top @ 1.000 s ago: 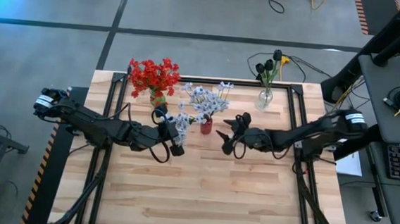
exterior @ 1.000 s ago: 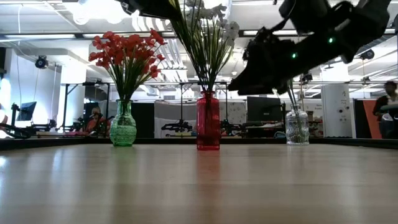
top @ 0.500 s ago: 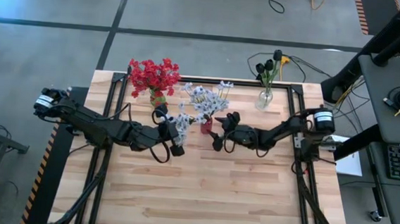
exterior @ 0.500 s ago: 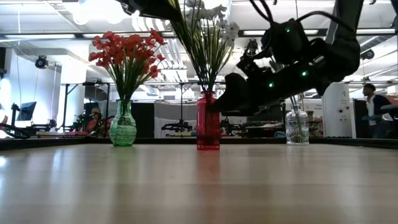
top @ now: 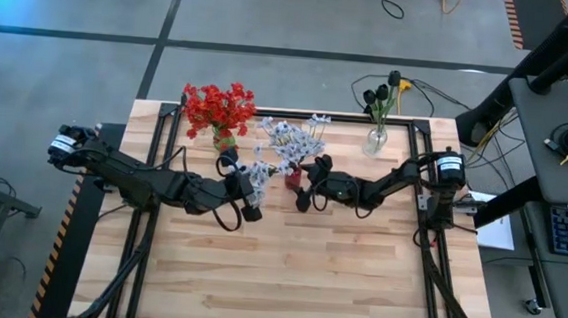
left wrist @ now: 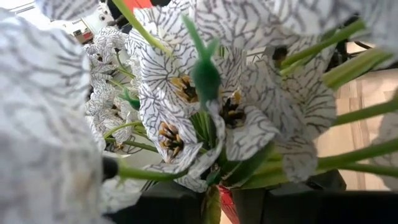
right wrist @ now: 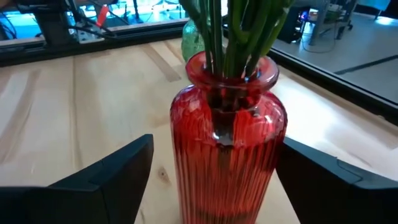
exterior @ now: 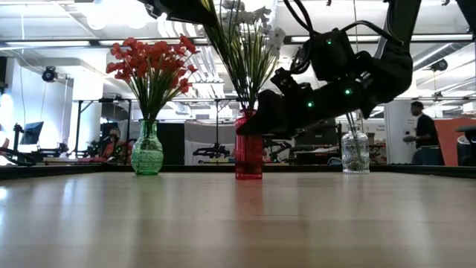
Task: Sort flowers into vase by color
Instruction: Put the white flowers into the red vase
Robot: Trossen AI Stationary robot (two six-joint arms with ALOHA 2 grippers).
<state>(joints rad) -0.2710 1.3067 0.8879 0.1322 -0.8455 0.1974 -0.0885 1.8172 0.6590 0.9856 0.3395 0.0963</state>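
**Right gripper brackets the red vase while the left holds up in the pale blooms**

At the table's left rear stands a ribbed green glass vase (exterior: 147,152) full of red flowers (top: 217,106). Next along, the left gripper (top: 250,192) hangs high among the pale blue-white flowers (top: 287,144). Whether its fingers grip a stem I cannot tell, as veined petals fill its camera. Those stems stand in the ribbed red glass vase (right wrist: 227,152) at the middle of the wooden table (top: 286,269). The right gripper (top: 305,189) sits low at this vase, spread wide, one dark finger (right wrist: 109,174) on either side of the glass, neither plainly touching it. Farther right, a clear glass vase (top: 375,140) holds the dark near-black buds (top: 382,90). A person (exterior: 422,134) stands in the room beyond.
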